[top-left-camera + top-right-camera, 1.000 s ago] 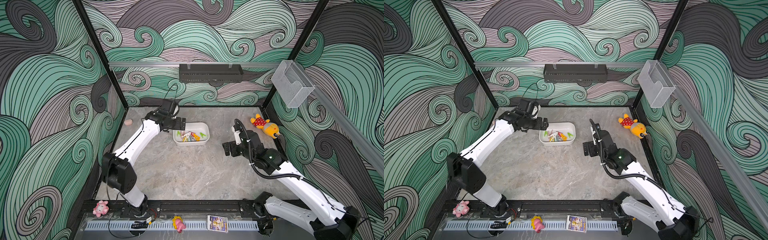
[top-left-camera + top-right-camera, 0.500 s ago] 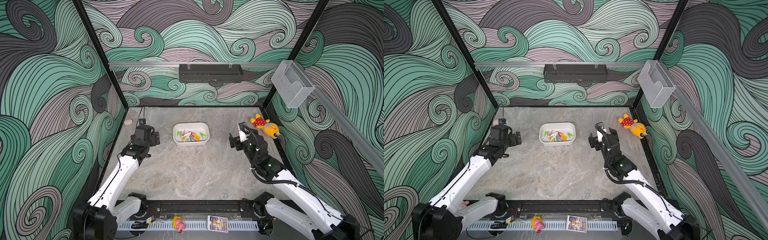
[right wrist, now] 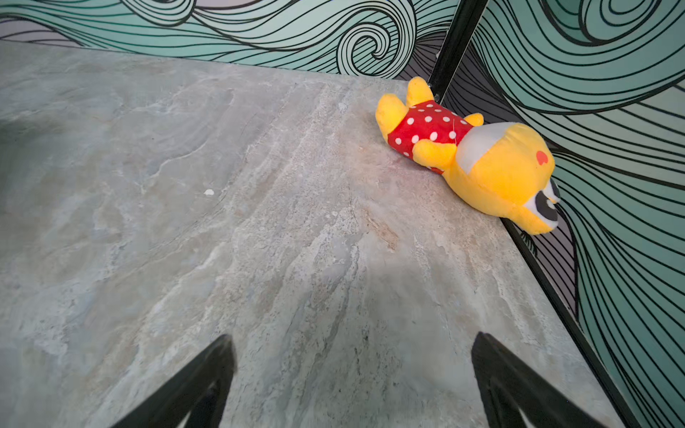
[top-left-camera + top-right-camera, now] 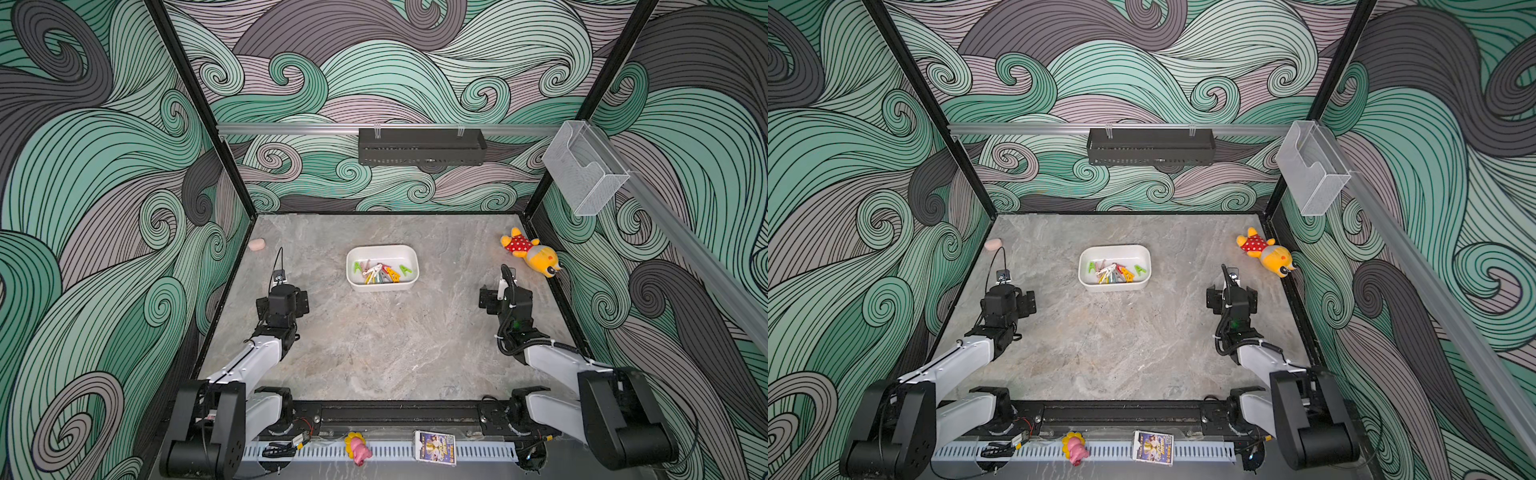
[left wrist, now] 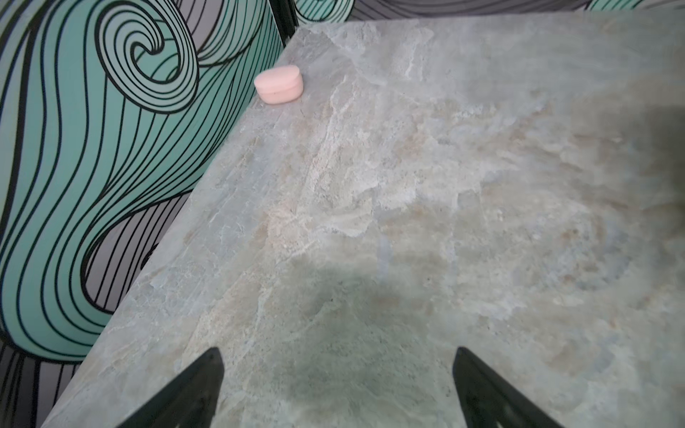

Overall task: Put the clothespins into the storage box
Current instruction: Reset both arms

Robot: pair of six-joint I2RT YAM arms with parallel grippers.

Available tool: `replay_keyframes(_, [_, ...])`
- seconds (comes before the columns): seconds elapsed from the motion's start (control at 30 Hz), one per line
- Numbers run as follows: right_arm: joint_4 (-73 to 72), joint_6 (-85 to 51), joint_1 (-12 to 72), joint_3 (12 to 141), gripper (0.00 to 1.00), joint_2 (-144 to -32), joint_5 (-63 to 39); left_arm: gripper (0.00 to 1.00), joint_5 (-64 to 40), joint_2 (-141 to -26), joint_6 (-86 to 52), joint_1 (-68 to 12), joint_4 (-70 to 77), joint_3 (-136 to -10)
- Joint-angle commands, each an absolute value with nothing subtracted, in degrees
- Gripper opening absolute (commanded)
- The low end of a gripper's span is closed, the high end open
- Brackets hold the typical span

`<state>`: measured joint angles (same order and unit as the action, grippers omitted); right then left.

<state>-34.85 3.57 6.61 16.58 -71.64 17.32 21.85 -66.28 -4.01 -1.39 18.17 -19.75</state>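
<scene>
Glossy white plastic storage box, smooth plastic clothespins, matt stone-look table, fuzzy cloth plush toy.

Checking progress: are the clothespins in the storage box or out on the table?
In: the clothespins lie piled inside the storage box; none shows on the table.

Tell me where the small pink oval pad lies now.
In both top views the small pink oval pad lies on the grey marbled table's left edge, against the patterned wall, beyond the left pincer.
</scene>
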Motion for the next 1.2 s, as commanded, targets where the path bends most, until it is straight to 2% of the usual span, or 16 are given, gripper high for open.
replay_keyframes(0.0, [-48.6,3.9,5.9,18.0,0.99,-77.3,12.6,0.99,14.2,-72.0,-3.1,1.3,30.4,-22.4])
replay_keyframes(0.13, [-51.9,2.5,4.5,19.7,0.99,-84.4,11.2,0.99,11.5,-79.5,-3.9,2.1,34.2,-25.9])
replay_keyframes(0.23, [-57.0,1.6,3.5,20.3,0.99,-89.6,10.6,0.99,11.8,-87.9,-4.4,2.6,43.9,-24.4])
replay_keyframes(0.27, [-52.7,0.7,2.7,21.4,0.99,-88.4,9.7,0.99,11.4,-89.4,-3.5,2.5,48.5,-23.4])
replay_keyframes(0.33, [-50.0,-0.9,0.9,22.2,0.99,-88.1,7.9,0.99,11.7,-89.3,-3.8,2.5,47.7,-23.8])
replay_keyframes(0.4, [-52.3,-0.8,0.9,21.7,0.99,-88.7,7.9,0.99,11.8,-86.9,-5.5,2.6,36.8,-27.2])
replay_keyframes(0.5, [-51.2,-0.6,1.0,21.7,0.99,-87.9,8.0,0.99,11.4,-88.6,-3.7,2.5,43.6,-25.2])
replay_keyframes(0.57, [-50.1,-0.2,1.3,21.9,0.99,-87.6,8.2,0.99,11.8,-86.8,-5.2,2.5,36.9,-27.0])
replay_keyframes(0.63, [-50.2,0.3,1.9,22.2,0.99,-87.9,8.8,0.99,11.1,-87.8,-3.5,2.5,41.5,-25.6])
replay_keyframes(0.7, [-49.5,0.4,2.1,22.4,0.99,-87.8,9.0,0.99,11.5,-86.8,-4.8,2.5,37.9,-26.8])
replay_keyframes(1.17, [-49.5,0.5,2.1,22.5,0.99,-87.9,8.8,0.99,11.6,-87.1,-4.6,2.5,38.8,-26.5])
